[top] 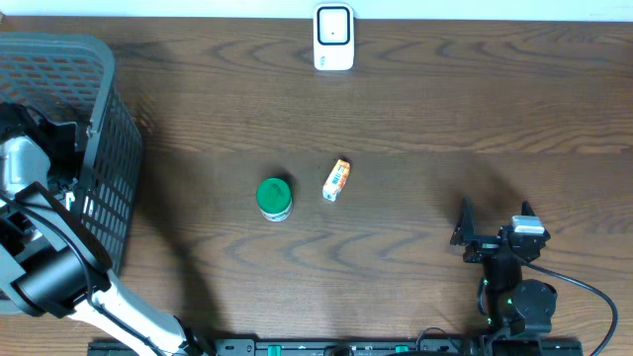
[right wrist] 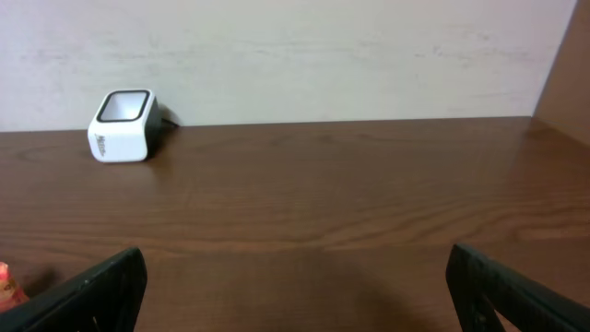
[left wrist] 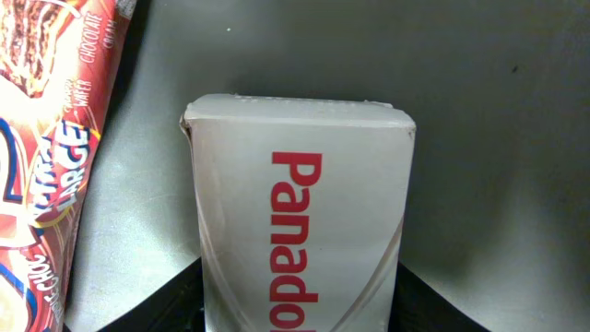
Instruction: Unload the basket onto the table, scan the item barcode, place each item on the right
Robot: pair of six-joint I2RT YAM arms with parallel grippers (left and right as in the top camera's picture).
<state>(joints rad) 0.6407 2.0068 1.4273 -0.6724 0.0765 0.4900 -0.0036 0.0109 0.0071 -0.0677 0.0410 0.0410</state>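
Panadol box (left wrist: pixel 304 221) is on the bench (top: pixel 445 109), inside the basket (top: pixel 114 148). Left jaws flank both its sides; I cannot tell whether they clamp it. Right jaws stand wide apart. Scanner (top: pixel 333 38) sits at the far edge.

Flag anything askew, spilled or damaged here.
Nothing looks spilled or damaged. Only the small orange box lies askew on the table, slanted beside the upright green-lidded jar.

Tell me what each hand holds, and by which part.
Left hand: its jaws flank the Panadol box across its two long sides; I cannot tell whether they hold it. Right hand: nothing; it is open.
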